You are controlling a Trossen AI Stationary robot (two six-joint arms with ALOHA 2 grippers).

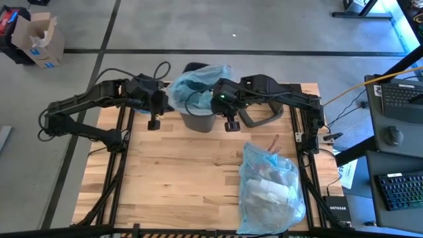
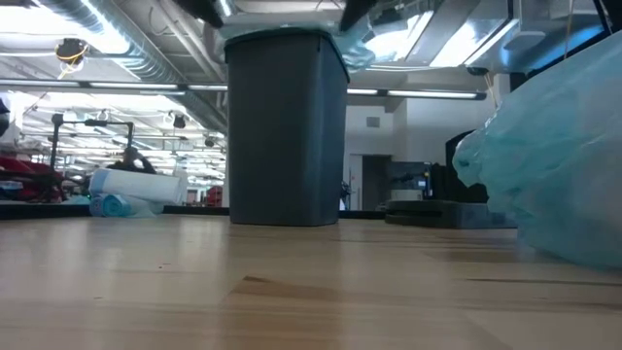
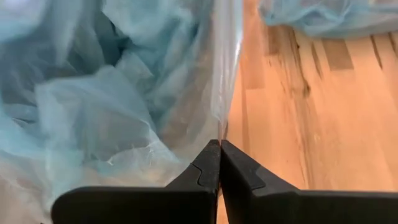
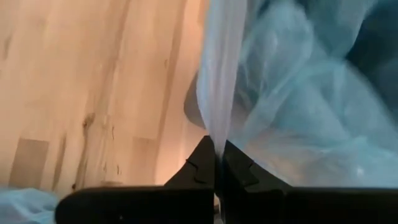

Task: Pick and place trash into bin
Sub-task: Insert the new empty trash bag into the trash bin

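Small dark grey tapered plastic bin [image 1: 197, 120] stands at the far-middle of the light wooden slatted desk [image 1: 178, 178], w/ its thin light blue liner bag [image 1: 198, 82] bunched up above the rim. Left gripper [image 3: 219, 163] sits at the bin's left rim, jaws closed on the liner film; right gripper [image 4: 214, 160] at the right rim, jaws also pinched shut on the liner edge. Trash is not loose: it sits inside a tied-looking translucent blue sack of litter [image 1: 271, 188] on the desk's near-right, well apart from the bin.

Risks, imo: film is thin, so uneven pull btwn arms could tear it or slip it out of one pinch. Lifting too hard may tip the light bin. Liner collapsing inward would block the opening.
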